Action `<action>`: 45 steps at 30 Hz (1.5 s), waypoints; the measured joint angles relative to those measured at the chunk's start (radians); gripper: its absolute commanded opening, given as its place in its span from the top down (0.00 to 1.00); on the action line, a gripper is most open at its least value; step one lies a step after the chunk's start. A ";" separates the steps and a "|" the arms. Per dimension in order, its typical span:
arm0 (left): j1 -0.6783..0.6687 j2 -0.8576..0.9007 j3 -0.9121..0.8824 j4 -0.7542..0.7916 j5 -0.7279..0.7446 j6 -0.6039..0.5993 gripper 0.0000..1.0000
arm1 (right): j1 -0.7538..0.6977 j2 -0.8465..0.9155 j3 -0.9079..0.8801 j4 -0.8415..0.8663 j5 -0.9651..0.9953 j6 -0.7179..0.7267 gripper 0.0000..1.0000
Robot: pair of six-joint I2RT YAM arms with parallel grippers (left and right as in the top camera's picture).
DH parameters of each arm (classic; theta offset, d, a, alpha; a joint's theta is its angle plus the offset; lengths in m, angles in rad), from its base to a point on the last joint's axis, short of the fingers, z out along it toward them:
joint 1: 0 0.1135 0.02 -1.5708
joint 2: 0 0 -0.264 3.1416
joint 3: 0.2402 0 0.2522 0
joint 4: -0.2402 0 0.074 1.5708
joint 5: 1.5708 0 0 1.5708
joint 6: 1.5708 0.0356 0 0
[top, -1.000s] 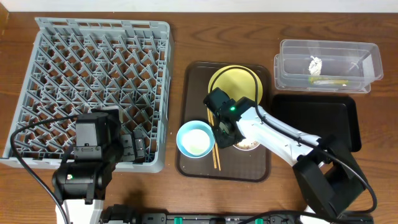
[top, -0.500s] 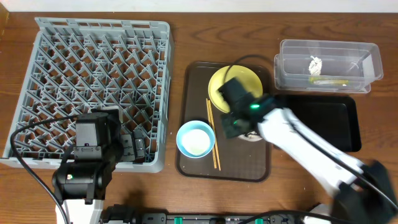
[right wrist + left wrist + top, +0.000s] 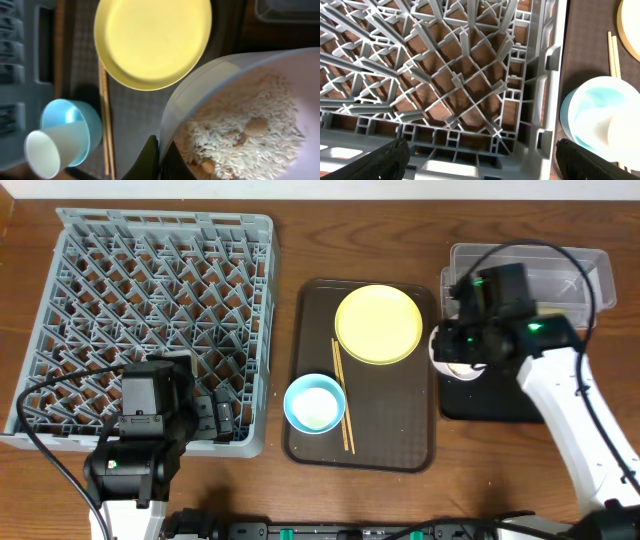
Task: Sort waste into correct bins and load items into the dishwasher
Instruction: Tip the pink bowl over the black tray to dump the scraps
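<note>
My right gripper is shut on the rim of the cream-white bowl. It holds the bowl above the left edge of the black tray. The bowl holds rice-like scraps. The yellow plate, the light blue bowl with the white cup inside, and the chopsticks lie on the brown serving tray. My left gripper is open over the near right corner of the grey rack. My right arm covers the wrapper and tissue.
The clear tub stands at the back right, behind the black tray and partly under my right arm. The rack fills the left half of the table. The blue bowl also shows at the right edge of the left wrist view.
My right gripper has lifted the cream-white bowl off the brown tray and carried it right, to above the black tray's left edge. The left arm has not moved.
</note>
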 measured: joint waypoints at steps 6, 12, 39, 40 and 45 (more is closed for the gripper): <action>0.000 0.000 0.000 0.000 0.000 0.000 0.05 | -0.153 0.021 -0.080 0.057 -0.230 -0.084 0.99; 0.000 0.000 0.000 0.000 0.000 0.000 0.05 | -0.291 0.040 -0.210 0.213 -0.444 -0.111 0.99; 0.000 0.000 0.000 -0.001 0.000 0.000 0.05 | -0.627 0.050 -0.367 0.481 -0.915 0.021 0.99; 0.000 0.000 0.000 0.000 0.000 0.000 0.05 | -0.640 0.050 -0.372 0.489 -0.917 0.046 0.99; 0.000 0.000 0.000 0.000 0.000 0.000 0.05 | -0.702 0.050 -0.389 0.495 -0.927 0.148 0.99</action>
